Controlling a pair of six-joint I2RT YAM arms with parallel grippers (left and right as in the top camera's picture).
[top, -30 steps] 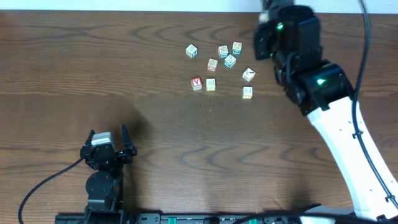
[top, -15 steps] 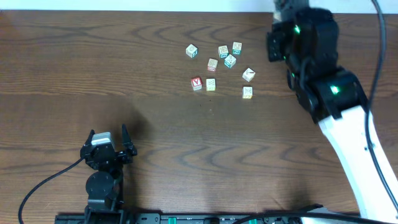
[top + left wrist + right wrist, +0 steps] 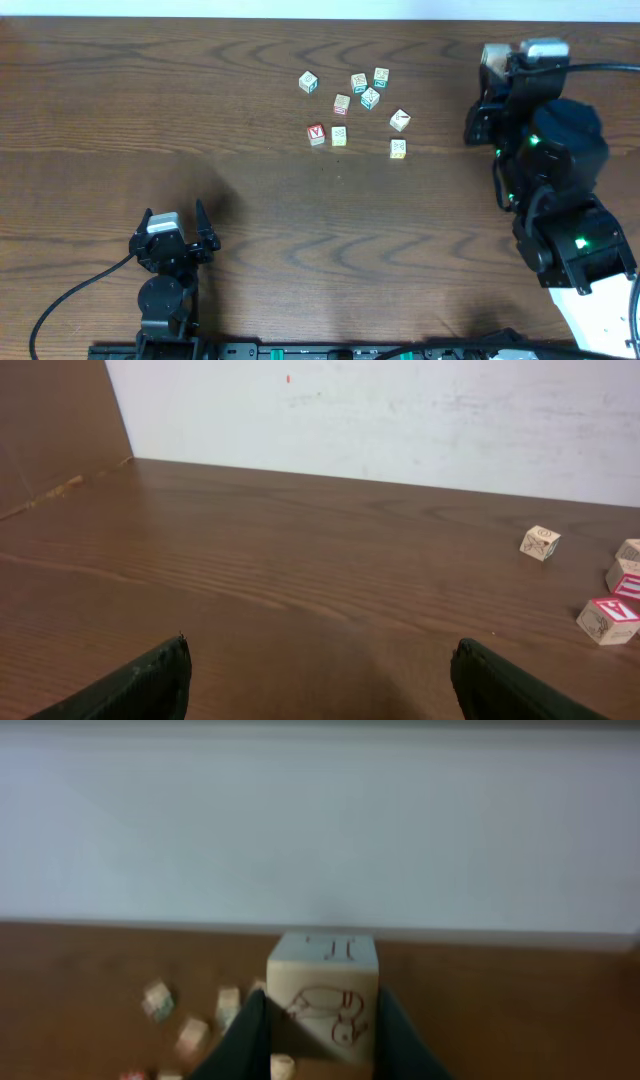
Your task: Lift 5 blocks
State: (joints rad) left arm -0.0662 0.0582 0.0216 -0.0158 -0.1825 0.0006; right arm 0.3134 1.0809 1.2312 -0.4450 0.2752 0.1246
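Dark surface [image 3: 300, 230] holds scattered blocks [image 3: 339, 135]. Your right end effector [image 3: 322, 1030] pinches one pale block [image 3: 322, 985]; left end effector [image 3: 320, 680] stands spread.

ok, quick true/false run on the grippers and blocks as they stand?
1. The right gripper holds a block. True.
2. The left gripper holds a block. False: it is open and empty.
3. The V block is lifted. False: it sits on the table.
4. A pale block lies next to the V block. True.
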